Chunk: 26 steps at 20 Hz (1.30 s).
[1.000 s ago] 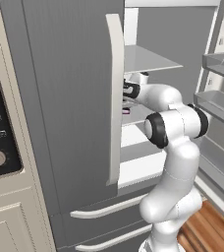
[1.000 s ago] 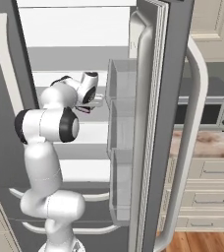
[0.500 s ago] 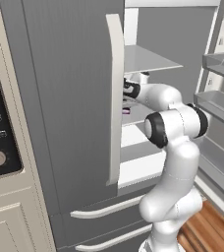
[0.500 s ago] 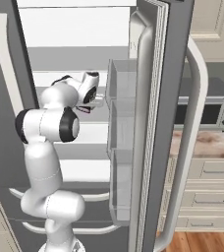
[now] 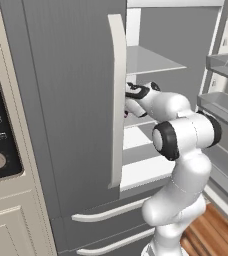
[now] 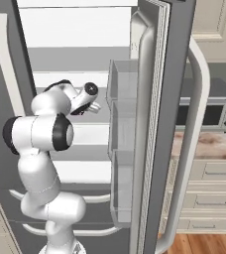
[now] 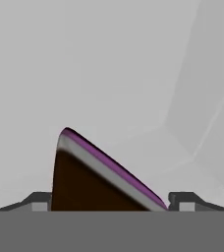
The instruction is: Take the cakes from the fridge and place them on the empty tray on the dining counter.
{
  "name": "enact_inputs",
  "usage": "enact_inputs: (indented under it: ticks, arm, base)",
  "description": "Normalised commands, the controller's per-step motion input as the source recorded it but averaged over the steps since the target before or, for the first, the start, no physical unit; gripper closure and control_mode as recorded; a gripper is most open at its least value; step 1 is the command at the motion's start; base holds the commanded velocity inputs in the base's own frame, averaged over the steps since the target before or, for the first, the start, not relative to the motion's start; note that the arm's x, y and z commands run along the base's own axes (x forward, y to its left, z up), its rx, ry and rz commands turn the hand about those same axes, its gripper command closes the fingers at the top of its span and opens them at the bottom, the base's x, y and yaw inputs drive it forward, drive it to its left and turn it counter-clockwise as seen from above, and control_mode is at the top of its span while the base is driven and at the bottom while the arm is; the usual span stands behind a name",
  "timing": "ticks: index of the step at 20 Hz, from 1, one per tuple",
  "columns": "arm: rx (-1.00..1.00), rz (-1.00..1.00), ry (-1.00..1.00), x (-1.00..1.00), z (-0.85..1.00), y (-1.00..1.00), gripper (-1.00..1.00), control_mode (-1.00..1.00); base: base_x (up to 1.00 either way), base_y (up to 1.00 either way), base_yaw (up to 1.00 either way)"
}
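The chocolate cake wedge (image 7: 92, 179) is held between the gripper's (image 7: 111, 201) fingers inside the fridge (image 5: 66, 100).

closed left fridge door (image 5: 71, 100) blocks that side, open shelf space right, cake wedge (image 7: 94, 179) directly ahead

I can read almost nothing here. On the black oven panel (image 5: 1, 137) at the left there is one pale mark near its top edge that may be a digit, too blurred to tell. The small button marks under it are illegible too.
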Motion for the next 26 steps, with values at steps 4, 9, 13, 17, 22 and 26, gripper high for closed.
enact_inputs:
  ticks: [4,9,13,17,22,26]
  arm:
    - [0.08,-0.01,-0.01,-0.23,0.02,-0.56,1.0,-1.0]
    - [-0.01,0.0,0.09,-0.25,0.06,-0.93,1.0,-1.0]
    - [-0.13,-0.04,0.06,-0.53,0.38,-0.52,1.0,-1.0]
    - [-0.18,-0.1,0.0,-0.81,0.11,-0.01,1.0,-1.0]
    - [-0.23,-0.14,0.05,-0.83,0.16,0.0,1.0,-1.0]
    - [-0.19,-0.15,0.1,-0.97,0.23,0.0,1.0,-1.0]
  base:
    - [0.0,0.0,0.0]
    - [0.0,0.0,0.0]
    - [0.0,0.0,0.0]
    - [0.0,0.0,0.0]
    - [0.0,0.0,0.0]
    - [0.0,0.0,0.0]
